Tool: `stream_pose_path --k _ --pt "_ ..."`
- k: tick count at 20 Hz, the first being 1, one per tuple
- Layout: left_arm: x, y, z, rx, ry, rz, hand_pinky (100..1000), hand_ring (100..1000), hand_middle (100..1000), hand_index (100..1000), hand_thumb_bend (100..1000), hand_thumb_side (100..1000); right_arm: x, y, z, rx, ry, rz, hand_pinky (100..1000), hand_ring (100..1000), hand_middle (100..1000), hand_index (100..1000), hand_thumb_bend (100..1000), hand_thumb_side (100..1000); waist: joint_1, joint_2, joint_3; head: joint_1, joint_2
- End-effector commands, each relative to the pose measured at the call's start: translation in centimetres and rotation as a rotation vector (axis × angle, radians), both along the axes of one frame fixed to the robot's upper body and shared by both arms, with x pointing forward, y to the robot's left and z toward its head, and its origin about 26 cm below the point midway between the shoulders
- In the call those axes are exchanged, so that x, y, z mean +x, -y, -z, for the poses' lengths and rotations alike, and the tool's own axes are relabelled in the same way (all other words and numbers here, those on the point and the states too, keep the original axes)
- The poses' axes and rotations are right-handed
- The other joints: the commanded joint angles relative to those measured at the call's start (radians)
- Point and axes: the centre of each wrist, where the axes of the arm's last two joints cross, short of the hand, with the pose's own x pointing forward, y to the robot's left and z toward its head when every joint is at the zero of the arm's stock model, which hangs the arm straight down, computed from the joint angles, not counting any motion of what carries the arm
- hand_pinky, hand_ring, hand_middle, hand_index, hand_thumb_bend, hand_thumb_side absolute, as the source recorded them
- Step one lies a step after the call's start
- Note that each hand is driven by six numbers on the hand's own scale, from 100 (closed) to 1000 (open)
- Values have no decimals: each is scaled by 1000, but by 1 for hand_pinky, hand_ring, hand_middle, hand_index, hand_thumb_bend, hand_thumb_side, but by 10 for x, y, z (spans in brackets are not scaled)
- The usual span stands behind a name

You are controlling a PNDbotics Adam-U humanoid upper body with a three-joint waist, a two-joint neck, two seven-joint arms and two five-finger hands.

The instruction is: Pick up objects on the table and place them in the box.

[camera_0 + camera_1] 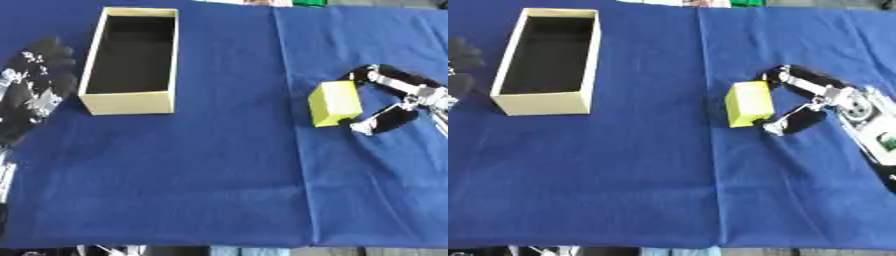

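Note:
A yellow-green block (749,103) lies on the blue cloth, right of the middle. My right hand (852,104) comes in from the right edge and is curled round it: fingers (798,76) along the block's far right corner, thumb (796,121) at its near right corner. An open cream box (129,102) with a dark, empty-looking inside stands at the far left. My left hand (35,85) hovers open at the left edge beside the box, fingers pointing away from me.
The blue cloth (219,190) covers the whole table, with a seam running front to back just left of the block. A wide stretch of cloth separates block and box. The table's near edge shows at the bottom.

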Motion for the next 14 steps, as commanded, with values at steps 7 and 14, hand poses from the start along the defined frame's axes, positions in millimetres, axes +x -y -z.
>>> stream_pose_path --k 7,14 --pt "-1 -4 -9 21 23 1 614 843 799 929 557 555 -2 -10 -62 -33 178 -45 811 719 381 594 165 100 -1 -20 1 1 7" --pt "-1 -2 -9 28 21 13 614 843 799 926 556 555 12 -28 -99 -61 259 -85 811 720 385 597 157 100 -4 -24 13 -4 8"
